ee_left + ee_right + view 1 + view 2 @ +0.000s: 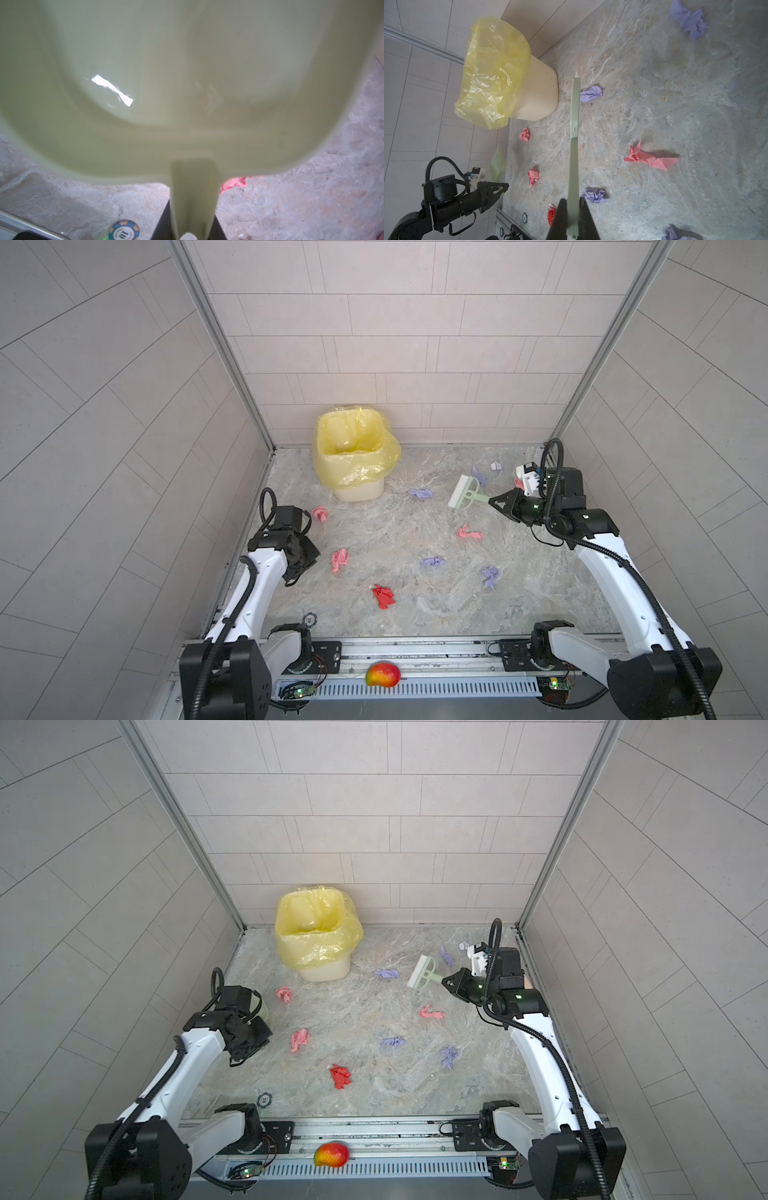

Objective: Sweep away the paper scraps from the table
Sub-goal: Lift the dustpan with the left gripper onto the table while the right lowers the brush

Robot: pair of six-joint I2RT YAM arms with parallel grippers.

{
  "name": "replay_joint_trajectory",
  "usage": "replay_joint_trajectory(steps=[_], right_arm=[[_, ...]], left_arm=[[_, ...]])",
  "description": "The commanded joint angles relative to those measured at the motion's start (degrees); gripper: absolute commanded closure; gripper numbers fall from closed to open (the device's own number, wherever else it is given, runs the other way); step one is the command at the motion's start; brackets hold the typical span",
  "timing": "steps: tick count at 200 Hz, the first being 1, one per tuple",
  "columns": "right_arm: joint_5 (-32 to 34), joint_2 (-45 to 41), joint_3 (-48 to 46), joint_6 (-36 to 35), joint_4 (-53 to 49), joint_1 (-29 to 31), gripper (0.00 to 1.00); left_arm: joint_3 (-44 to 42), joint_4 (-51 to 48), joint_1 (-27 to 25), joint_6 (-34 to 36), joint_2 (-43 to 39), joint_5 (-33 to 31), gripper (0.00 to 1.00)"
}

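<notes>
Several crumpled paper scraps lie spread over the marble table (395, 526): pink ones (319, 513) (339, 559) (469, 532), a red one (383, 596), purple ones (420, 493) (432, 561) (489, 576) and a white one (495, 466) at the back right. My right gripper (496, 502) (572, 200) is shut on the handle of a pale green brush (463, 493), whose bristles are near the back right scraps. At the left edge, my left gripper (192, 209) is shut on the handle of a pale green dustpan (187, 83) (259, 1006); a pink scrap (234, 184) shows just past its rim.
A cream bin with a yellow bag (353, 452) stands at the back, left of centre. A blue poker chip (309, 619) lies near the front left edge. A red-yellow mango (382, 674) rests on the front metal rail. Tiled walls close in three sides.
</notes>
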Motion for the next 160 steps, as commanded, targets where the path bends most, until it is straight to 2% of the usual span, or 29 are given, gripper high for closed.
replay_joint_trajectory(steps=[1, 42, 99, 127, 160], right_arm=[[0.41, -0.64, 0.91, -3.12, -3.76, -0.08, 1.0], [2.22, -0.74, 2.3, -7.63, -10.32, 0.08, 1.0], [5.81, -0.56, 4.47, -12.32, -19.43, 0.2, 1.0], [6.94, -0.3, 4.68, -13.74, -22.2, 0.78, 1.0], [10.3, 0.48, 6.9, -16.02, -27.35, 2.06, 1.0]], left_arm=[[2.49, -7.08, -2.78, 0.02, -1.31, -2.09, 1.0], [5.93, -13.65, -12.66, 0.75, 0.0, -3.08, 1.0], [8.03, -16.78, -29.41, 1.98, 4.92, 2.27, 1.0], [11.51, -15.81, -38.72, 7.2, 10.26, 4.85, 1.0], [17.55, -15.68, -45.8, 13.53, 17.79, 9.05, 1.0]])
